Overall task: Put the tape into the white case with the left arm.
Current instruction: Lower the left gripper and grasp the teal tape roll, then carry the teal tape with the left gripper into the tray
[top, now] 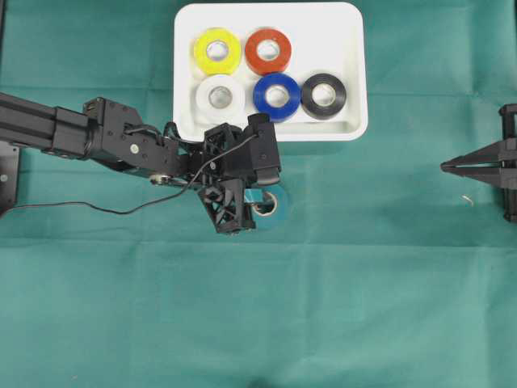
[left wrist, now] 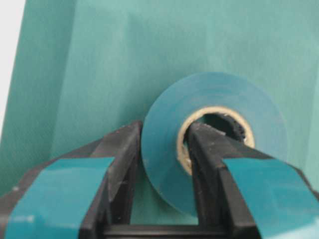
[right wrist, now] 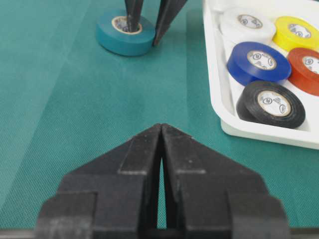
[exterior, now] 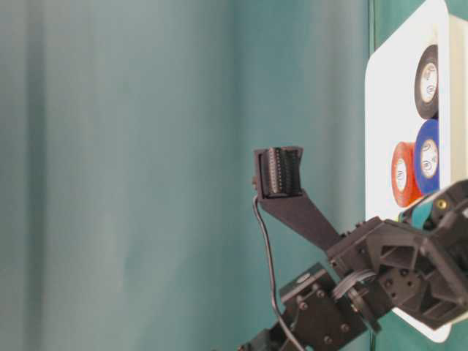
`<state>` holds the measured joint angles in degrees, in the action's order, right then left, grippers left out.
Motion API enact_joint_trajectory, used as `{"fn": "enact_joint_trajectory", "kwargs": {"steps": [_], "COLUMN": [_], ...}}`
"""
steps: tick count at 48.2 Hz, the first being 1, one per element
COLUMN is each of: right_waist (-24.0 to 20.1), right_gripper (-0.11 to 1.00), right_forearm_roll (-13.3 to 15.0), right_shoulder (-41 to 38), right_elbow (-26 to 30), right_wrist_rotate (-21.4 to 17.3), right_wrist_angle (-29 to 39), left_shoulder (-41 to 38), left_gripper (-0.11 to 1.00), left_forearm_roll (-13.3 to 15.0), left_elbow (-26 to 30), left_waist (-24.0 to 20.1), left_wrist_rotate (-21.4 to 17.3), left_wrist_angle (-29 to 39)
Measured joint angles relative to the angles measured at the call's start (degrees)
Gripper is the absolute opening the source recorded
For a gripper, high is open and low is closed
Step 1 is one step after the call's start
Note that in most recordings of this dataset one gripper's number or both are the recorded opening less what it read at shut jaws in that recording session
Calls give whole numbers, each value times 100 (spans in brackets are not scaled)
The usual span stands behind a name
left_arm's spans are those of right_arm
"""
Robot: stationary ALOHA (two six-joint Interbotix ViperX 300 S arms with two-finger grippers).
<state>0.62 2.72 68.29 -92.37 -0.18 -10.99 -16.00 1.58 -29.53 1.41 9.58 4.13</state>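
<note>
Lifting comes next, I judge: keep clear of the white case [top: 347, 97] wall, then aim for its bare corner. On the table [top: 363, 283], the teal tape [left wrist: 214, 144] lies flat just beside it, the left end effector [left wrist: 162, 149] clamped on its wall, one finger inside the core.

The left arm [top: 121, 141] hides part of the teal tape [top: 275, 207] overhead.
</note>
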Motion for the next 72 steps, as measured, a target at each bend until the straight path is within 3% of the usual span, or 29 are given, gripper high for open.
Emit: {"fn": "enact_joint_trajectory", "kwargs": {"steps": [30,46,56,72], "right_waist": [0,0,0,0], "right_gripper": [-9,-9,-9,-9], "right_forearm_roll": [0,0,0,0], "right_shoulder": [0,0,0,0], "right_elbow": [0,0,0,-9], "right_wrist_rotate": [0,0,0,0], "right_wrist_angle": [0,0,0,0], "left_shoulder": [1336,1494,1441,967], "left_gripper": [26,26,26,26], "left_forearm_roll": [0,-18,-26,-35], "left_elbow": [-114,-114,-114,167], "left_waist": [211,229,-149,-1063], "left_wrist_rotate": [0,-18,-114,-993], "left_wrist_angle": [914,984,940,809]}}
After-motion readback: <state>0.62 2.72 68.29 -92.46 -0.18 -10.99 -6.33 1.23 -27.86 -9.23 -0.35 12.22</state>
